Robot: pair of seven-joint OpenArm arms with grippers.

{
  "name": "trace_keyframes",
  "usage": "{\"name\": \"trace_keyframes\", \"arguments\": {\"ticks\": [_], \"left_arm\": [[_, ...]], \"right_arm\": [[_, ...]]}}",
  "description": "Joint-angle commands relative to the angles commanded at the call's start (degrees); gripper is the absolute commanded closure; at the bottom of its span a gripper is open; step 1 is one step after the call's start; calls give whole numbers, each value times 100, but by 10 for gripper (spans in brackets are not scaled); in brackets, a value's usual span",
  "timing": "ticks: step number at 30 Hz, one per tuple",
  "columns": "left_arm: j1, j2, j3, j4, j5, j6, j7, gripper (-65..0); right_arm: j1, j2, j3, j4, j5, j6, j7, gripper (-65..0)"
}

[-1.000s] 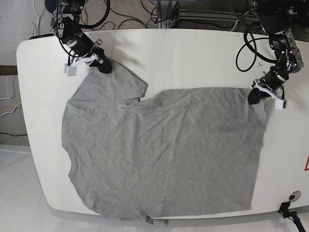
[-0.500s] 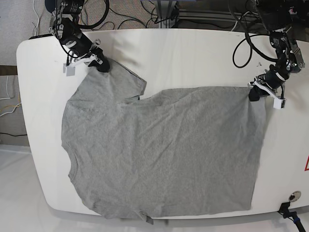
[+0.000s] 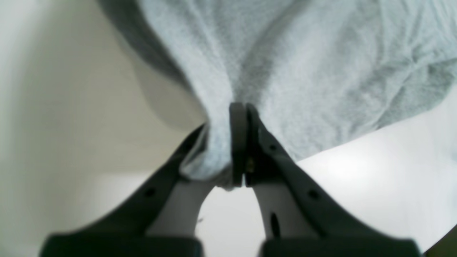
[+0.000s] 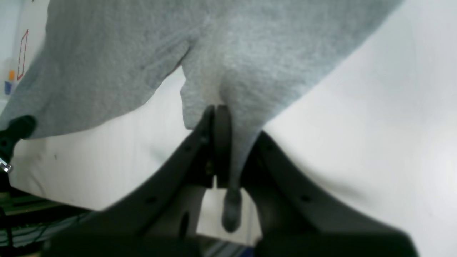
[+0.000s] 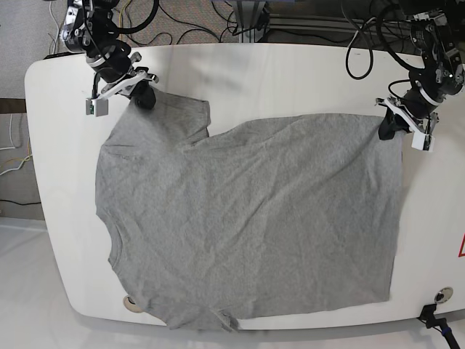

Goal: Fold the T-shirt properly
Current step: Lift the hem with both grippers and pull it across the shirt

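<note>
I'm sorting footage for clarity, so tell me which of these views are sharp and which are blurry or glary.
Base view: sharp and evenly lit, with the T-shirt and the white table crisp. Left wrist view: soft, with the left gripper blurred and a bright glare patch on the table. Right wrist view: the right gripper out of focus and the table washed out.

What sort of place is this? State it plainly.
Probably a robotics lab: a white table with two arms, their grippers pinching a T-shirt, and loose cables behind it.

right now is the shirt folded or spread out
Spread out: the shirt is open over the table with its far edge lifted, each gripper pinching a far corner.
</note>
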Motion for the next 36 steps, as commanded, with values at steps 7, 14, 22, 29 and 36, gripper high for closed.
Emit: {"name": "trace_keyframes", "arguments": {"ticks": [7, 14, 22, 29, 36], "left_arm": [[651, -132, -18, 527, 0, 0, 0, 0], [1512, -132, -18, 1196, 0, 0, 0, 0], [1952, -308, -132, 1389, 132, 0, -97, 0], [1240, -299, -44, 1398, 545, 0, -484, 0], [624, -158, -70, 1398, 536, 18, -492, 0]], "right_arm": [[-712, 167, 0, 44, 0, 0, 510, 0], [-1310, 422, 0, 88, -9, 9, 659, 0], [-1468, 862, -9, 114, 0, 9, 905, 0], [-642, 1310, -18, 105, 35, 53, 985, 0], [105, 1327, -18, 79, 9, 413, 967, 0]]}}
